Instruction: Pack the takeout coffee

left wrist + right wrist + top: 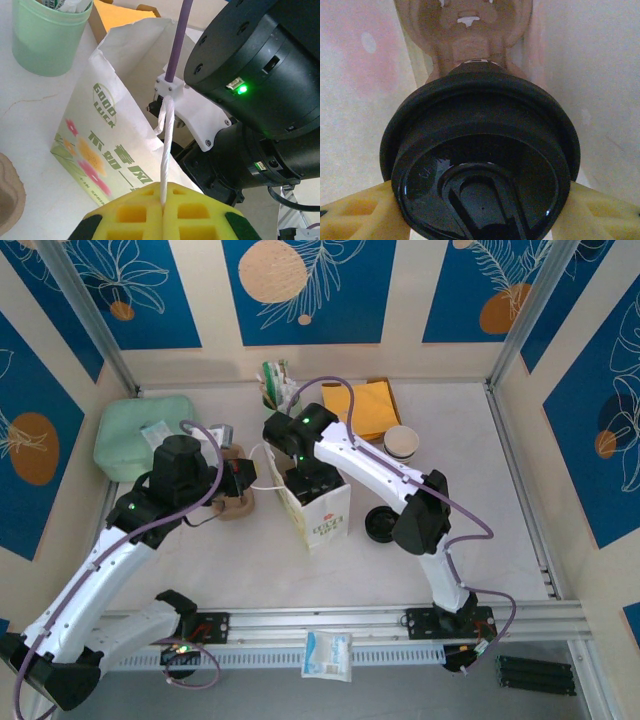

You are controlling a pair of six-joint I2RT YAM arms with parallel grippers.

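A white paper bag with green lettering stands open mid-table. My left gripper is beside its left side, and its yellow fingers are shut on the bag's white twisted string handle. My right gripper is down inside the bag, shut on a takeout coffee capped by a black lid. The cup's body is hidden under that lid. Below it lies a brown moulded-pulp shape. A stack of nested paper cups stands to the right of the bag.
A loose black lid lies right of the bag. A brown pulp carrier sits by my left gripper. Behind are a pale green box, a green tub of packets and orange envelopes.
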